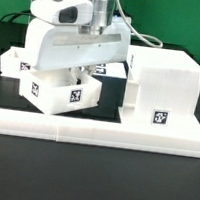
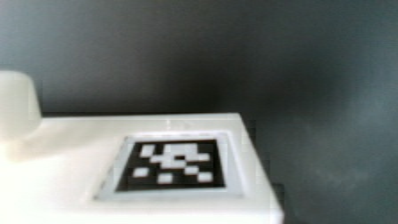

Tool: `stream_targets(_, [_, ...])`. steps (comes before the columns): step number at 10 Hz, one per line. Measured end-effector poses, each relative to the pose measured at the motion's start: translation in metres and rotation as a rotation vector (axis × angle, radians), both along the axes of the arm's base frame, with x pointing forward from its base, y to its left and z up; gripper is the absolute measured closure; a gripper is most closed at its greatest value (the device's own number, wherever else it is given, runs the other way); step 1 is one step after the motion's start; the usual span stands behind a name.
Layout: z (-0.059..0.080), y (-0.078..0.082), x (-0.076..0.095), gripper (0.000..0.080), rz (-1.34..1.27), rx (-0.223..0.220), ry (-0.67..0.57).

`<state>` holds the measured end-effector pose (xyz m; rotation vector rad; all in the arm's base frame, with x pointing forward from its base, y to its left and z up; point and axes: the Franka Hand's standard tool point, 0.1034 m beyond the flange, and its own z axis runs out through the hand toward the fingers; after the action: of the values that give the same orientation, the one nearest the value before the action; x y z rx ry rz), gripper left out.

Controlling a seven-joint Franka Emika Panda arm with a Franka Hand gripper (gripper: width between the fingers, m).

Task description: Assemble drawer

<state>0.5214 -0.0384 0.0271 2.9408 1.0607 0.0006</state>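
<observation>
The drawer (image 1: 53,95) is a small white open-topped box at the centre left, turned so one corner faces the exterior view, with a tag on each of its two visible faces. My gripper (image 1: 80,76) reaches straight down over its rim, the fingers closed on the wall of the drawer. In the wrist view one tagged white face of the drawer (image 2: 71,150) fills the lower half, with the dark table beyond it. One of my fingers shows there. The tall white housing (image 1: 165,87), with its own tag, stands on the exterior view's right.
A second small white open box (image 1: 10,60) sits at the exterior view's left, just behind the drawer. A long white rail (image 1: 94,134) runs across the front of the table. My finger shows as a rounded white shape (image 2: 15,100) at the wrist view's edge.
</observation>
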Motion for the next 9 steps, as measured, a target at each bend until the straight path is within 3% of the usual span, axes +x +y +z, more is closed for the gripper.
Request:
stream_targets(3, [-0.0005, -0.0034, -0.0006, 0.0757, 0.164, -0.006, 0.005])
stream_targets(5, [0.0013, 0.0049, 0.0039, 0.0757, 0.392, -0.033, 0.009])
stream_targets(9, [-0.0015, -0.0024, 0.0014, 0.0757, 0.578, -0.042, 0.024])
